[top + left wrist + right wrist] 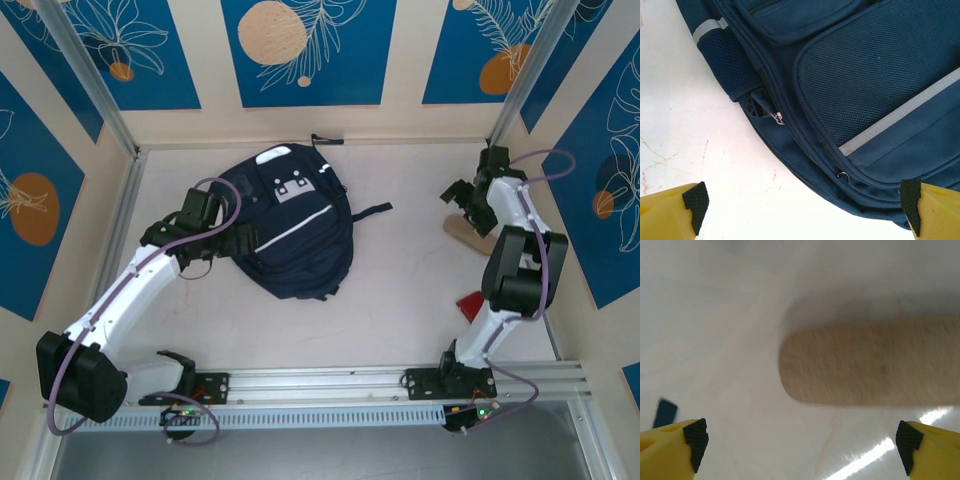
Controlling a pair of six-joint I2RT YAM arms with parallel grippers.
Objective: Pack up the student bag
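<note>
Nearest the arm bases, a small red thing [468,305] lies on the table [400,290] beside the right arm, well apart from everything else. Farther in, the left gripper [803,202] hangs over the lower left edge of the student bag [300,230], jaws spread wide with nothing between them. The bag lies flat in the middle of the table, front panel up, its top loop toward the far wall. The step in hand is probably opening it: a zip pull [777,118] sits ahead of the fingers at the side seam. To do that well, the gripper should centre on the pull, come down square and pinch the metal tab alone, not the fabric around it.

Farther back on the right, the right gripper [801,440] is spread just as wide above a flat wooden piece [865,367] and grips nothing. The view is blurred, so its height over the wood is hard to judge; it should straddle the rounded end before closing.
</note>
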